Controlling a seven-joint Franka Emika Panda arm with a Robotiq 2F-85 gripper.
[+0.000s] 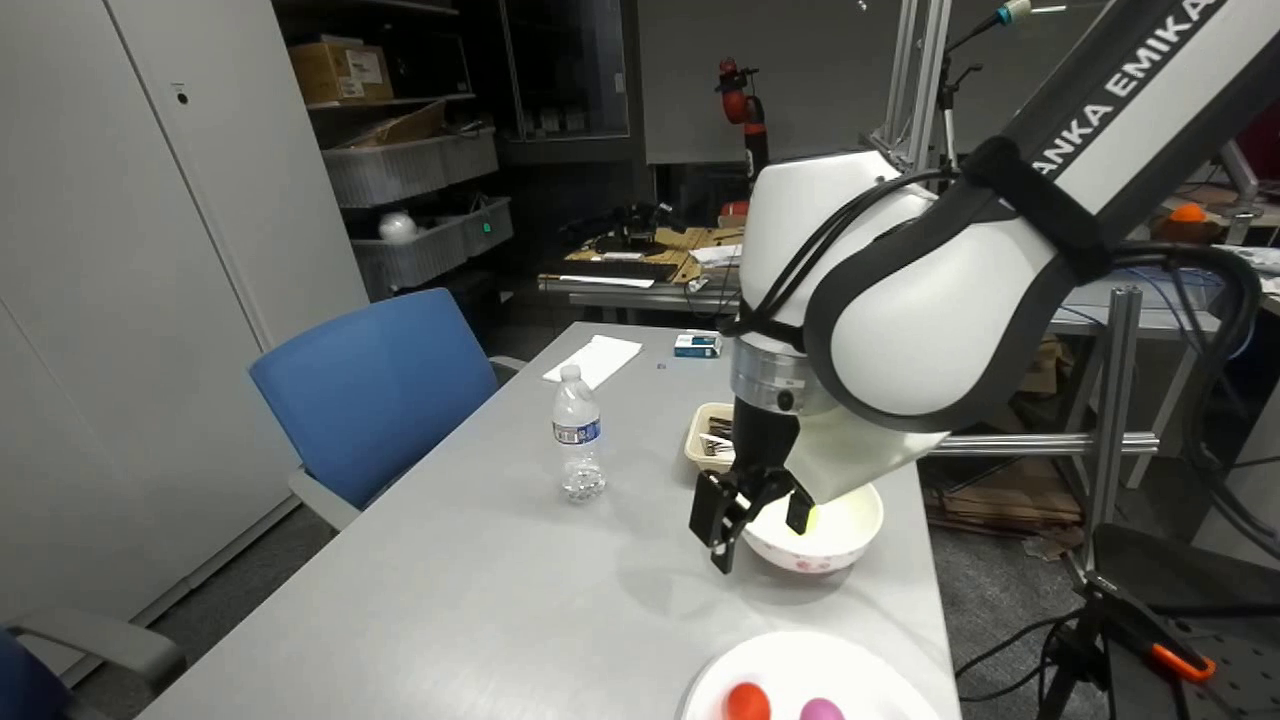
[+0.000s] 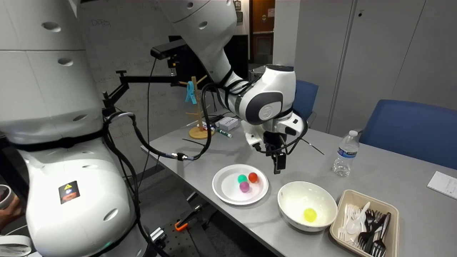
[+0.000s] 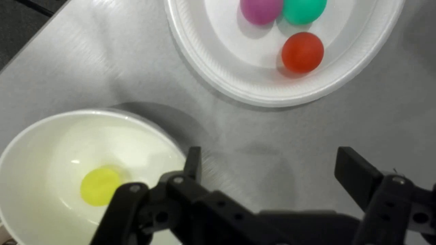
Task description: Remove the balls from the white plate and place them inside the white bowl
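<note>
One red ball (image 2: 253, 177), one green ball (image 2: 242, 178) and one purple ball (image 2: 244, 187) lie on the white plate (image 2: 225, 190), near but apart from the white bowl (image 2: 294, 200), in an exterior view; a yellow ball (image 2: 310, 215) sits inside the bowl, with a beige cutlery tray (image 2: 394, 228) just beside it. In an exterior view the Franka arm (image 1: 920, 310) partly hides the bowl, and a blue-and-white box (image 1: 697, 346) lies well beyond it. In the wrist view the Robotiq gripper (image 3: 270, 153) hangs near the bowl, its fingers spread wide, gray tabletop (image 3: 245, 183) showing between them.
</note>
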